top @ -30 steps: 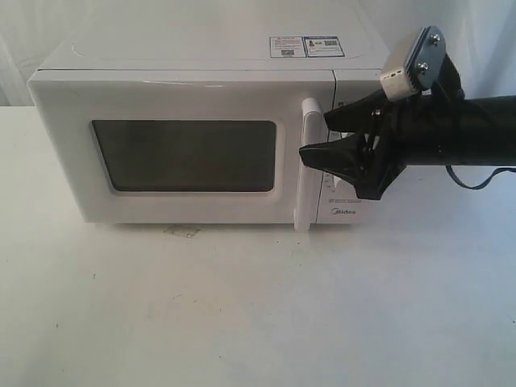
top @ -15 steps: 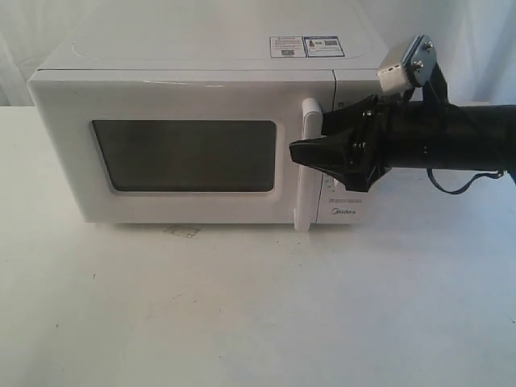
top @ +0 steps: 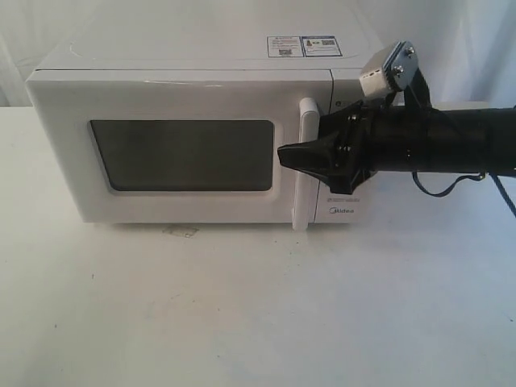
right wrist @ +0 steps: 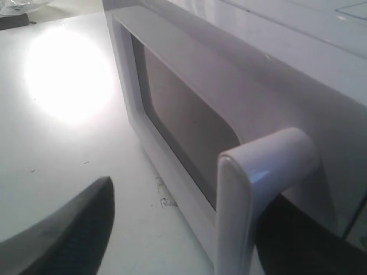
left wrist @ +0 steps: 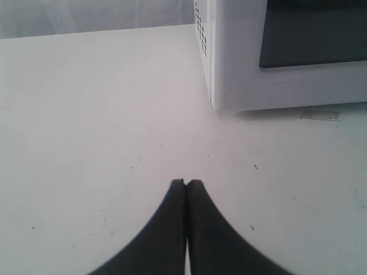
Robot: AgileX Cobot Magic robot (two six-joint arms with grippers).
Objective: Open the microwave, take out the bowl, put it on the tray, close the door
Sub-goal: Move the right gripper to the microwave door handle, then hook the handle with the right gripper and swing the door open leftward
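Exterior: microwave (top: 193, 81) sat on table (top: 242, 306), door (top: 181, 101) shut. Right gripper (top: 300, 139) was spread open astride the handle (top: 305, 185), gripping nothing.
Left wrist: left gripper (left wrist: 186, 183) was pinched together, empty, over table near oven corner.
Right wrist: handle stood between the fingers (right wrist: 74, 229), near one clear of it.
Bowl unseen, presumably inside. Every step left.

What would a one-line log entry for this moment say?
step: opening | door shut | right fingers open, straddling handle | left fingers shut above table | bowl unseen
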